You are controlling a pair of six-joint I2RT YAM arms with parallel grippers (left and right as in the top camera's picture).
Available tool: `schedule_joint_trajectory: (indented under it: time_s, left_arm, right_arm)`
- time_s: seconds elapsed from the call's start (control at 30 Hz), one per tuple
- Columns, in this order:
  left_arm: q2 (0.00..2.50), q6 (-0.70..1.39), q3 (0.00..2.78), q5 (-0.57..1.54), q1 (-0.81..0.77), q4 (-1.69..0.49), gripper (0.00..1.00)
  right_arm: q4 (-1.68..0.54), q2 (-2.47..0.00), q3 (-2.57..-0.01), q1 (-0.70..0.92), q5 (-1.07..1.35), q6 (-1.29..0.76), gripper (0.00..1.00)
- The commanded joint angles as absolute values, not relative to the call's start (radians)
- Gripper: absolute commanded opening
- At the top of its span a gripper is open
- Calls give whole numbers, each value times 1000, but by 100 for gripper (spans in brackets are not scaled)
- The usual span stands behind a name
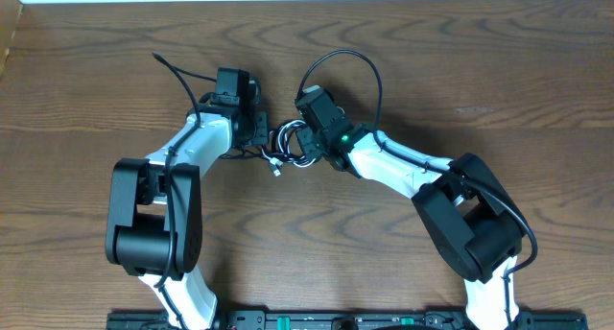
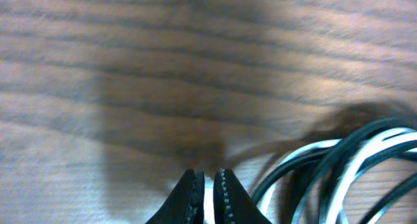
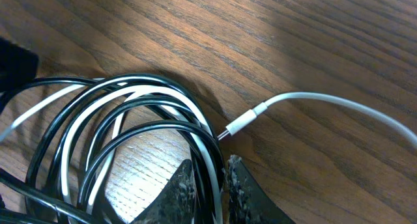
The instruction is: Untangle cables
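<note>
Wood-grain brown counter (image 1: 460, 71) fills every view, and the cables (image 1: 293, 146) lie on it as one small coiled tangle, the mark from which everything else is placed here. Left arm (image 1: 158, 215) reaches to the tangle from its lower left. Right arm (image 1: 470, 220) reaches to it from its lower right, so the two wrists meet at the coil from opposite sides. One thick black arm wire (image 1: 363, 66) arches above and to the right of the tangle. Another arm wire (image 1: 177, 76) runs off to its upper left. Neither belongs to the coil.

Within the tangle, black cables (image 3: 153, 81) and a white cable (image 3: 339, 107) run round together in overlapping loops, lying flat on the wood.

Right end effector (image 3: 212, 172) is part open around the near edge of the tangle, with a white strand and a black strand passing between its fingers (image 3: 186, 188). Left end effector (image 2: 207, 177) sits just beside the tangle, whose loops show at the lower right of the left wrist view. Its jaws are pressed almost together, leaving only a hairline gap. Whether any strand is pinched there cannot be told.

Smallest is the plug (image 3: 242, 123) on a free length of white cable that comes in from the right of the tangle in the right wrist view. Its metal tip lies right against the outermost loop.
</note>
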State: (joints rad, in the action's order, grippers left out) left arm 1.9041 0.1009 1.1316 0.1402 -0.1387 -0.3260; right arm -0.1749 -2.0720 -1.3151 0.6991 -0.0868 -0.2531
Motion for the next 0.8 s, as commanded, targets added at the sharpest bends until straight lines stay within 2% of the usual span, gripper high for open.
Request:
schedule_joint_trajectory:
  time_s: [0.0, 0.1, 0.23, 0.27, 0.33, 0.43, 0.6, 0.77]
  left_arm:
    - [1913, 110, 1135, 84, -122, -350, 12]
    - [1913, 124, 1144, 85, -101, -367, 12]
    - [1913, 152, 1144, 96, -68, -378, 17]
    - [1913, 155, 1144, 105, -63, -380, 22]
    - [1913, 155, 1144, 138, -56, -379, 24]
    - [1911, 155, 1148, 205, -47, -380, 28]
    - [1878, 154, 1151, 372, -42, -384, 38]
    - [1833, 154, 1151, 446, -43, -397, 39]
  right_arm:
    - [-175, -2080, -1312, 706, -99, -254, 15]
    - [-175, -2080, -1312, 706, -99, -254, 16]
    - [-176, -2080, -1312, 706, -99, -254, 33]
    - [-176, -2080, -1312, 706, -99, -254, 42]
    - [-176, -2080, -1312, 706, -99, -254, 52]
    - [-175, -2080, -1312, 709, -99, -254, 63]
    - [-179, -2080, -1312, 703, -101, -253, 69]
    - [-207, -2080, -1312, 690, -181, -267, 76]
